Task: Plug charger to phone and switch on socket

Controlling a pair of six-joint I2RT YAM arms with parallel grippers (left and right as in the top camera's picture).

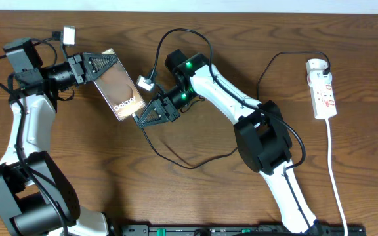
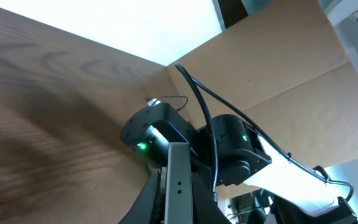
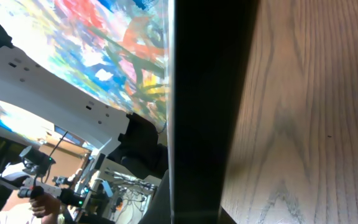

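The phone (image 1: 118, 90) is a brown-bronze slab with white "Galaxy" lettering, held tilted above the table. My left gripper (image 1: 102, 66) is shut on its top end; its thin edge (image 2: 178, 180) shows between the jaws in the left wrist view. My right gripper (image 1: 144, 115) is at the phone's bottom end, shut on the tip of the charger cable (image 1: 188, 164); the tip itself is hidden. The phone's dark edge (image 3: 210, 106) runs down the middle of the right wrist view. The black cable loops across the table to the white adapter (image 1: 317, 65) sitting in the socket strip (image 1: 324, 95) at the far right.
The socket's white cord (image 1: 336, 177) runs down the right side toward the front edge. The right arm's body (image 1: 264, 141) lies across the middle of the table, over the cable loop. Wrist wires arch above both arms. A cardboard wall (image 2: 278, 81) stands at the table's right end.
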